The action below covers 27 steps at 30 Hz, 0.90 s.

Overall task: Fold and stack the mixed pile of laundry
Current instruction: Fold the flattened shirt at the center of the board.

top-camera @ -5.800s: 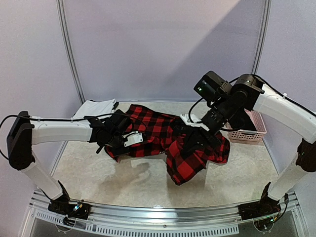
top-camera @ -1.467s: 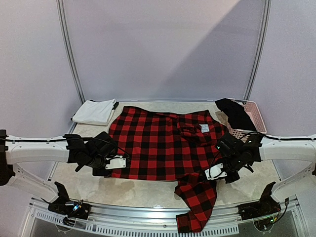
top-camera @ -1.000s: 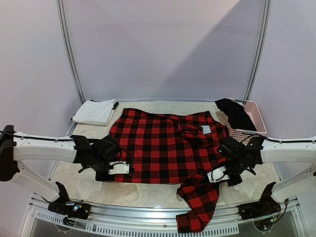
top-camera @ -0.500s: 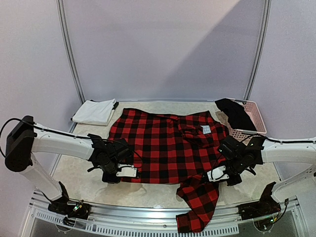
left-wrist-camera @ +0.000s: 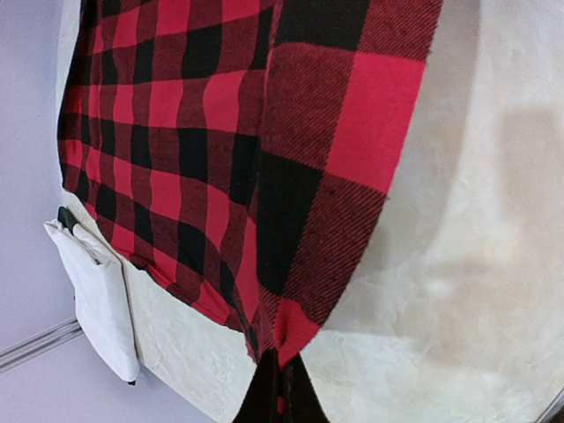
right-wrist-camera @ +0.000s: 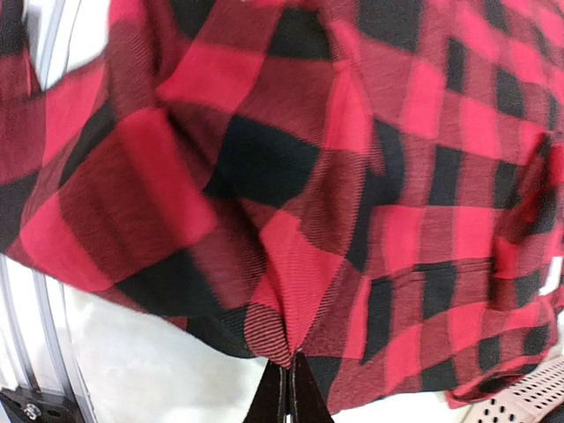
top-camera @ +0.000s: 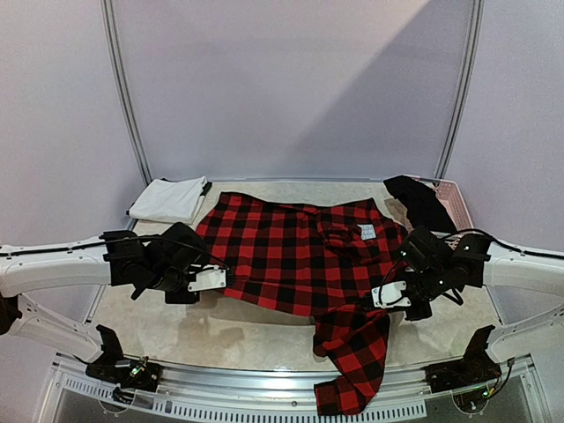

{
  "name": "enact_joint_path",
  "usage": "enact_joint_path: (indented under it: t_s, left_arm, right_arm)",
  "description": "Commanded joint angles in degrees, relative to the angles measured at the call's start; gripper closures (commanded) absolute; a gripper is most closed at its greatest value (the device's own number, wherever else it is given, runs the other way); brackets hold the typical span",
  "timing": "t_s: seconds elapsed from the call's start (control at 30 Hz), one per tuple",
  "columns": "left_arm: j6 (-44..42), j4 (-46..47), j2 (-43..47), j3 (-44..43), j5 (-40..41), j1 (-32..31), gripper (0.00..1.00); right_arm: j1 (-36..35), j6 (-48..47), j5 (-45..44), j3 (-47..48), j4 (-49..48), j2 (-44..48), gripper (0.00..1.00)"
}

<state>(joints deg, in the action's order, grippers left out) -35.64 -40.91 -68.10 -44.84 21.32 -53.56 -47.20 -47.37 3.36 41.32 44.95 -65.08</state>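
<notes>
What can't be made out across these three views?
- Top view: the inside of the pink basket, covered by a dark garment.
- Top view: the fingertips of the left gripper and right gripper, hidden under their own wrist housings.
- Left wrist view: the white cloth shows edge-on; the dark bit at its end is too small to identify.
- Right wrist view: the flannel shirt is blurred.

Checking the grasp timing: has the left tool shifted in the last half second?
Yes. The left tool, shut on the flannel shirt, has moved left and back, toward the folded white cloth.
</notes>
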Motion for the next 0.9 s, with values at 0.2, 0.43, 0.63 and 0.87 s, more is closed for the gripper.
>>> enact_joint_path:
  t_s: [0.2, 0.43, 0.63, 0.87]
  left_arm:
    - [-1.59, 3.86, -0.81, -0.72, 5.08, 3.53, 1.0]
    - [-2.61, 9.42, -7.18, -3.33, 3.9, 7.83, 1.0]
    - [-2.87, 11.8, -16.81, -8.97, 5.05, 10.93, 1.0]
    - [-3.9, 16.02, -24.05, -14.35, 6.2, 14.17, 1.0]
  right_arm:
    - [4.76, 2.09, 3.41, 6.71, 2.73, -1.66, 1.0]
    - [13.78, 2.08, 4.64, 8.51, -1.49, -7.17, 1.0]
    - [16.64, 4.15, 2.21, 10.61, -8.37, -15.38, 1.0]
    - [19.24, 6.45, -2.86, 15.87, -13.38, -23.73, 1.0]
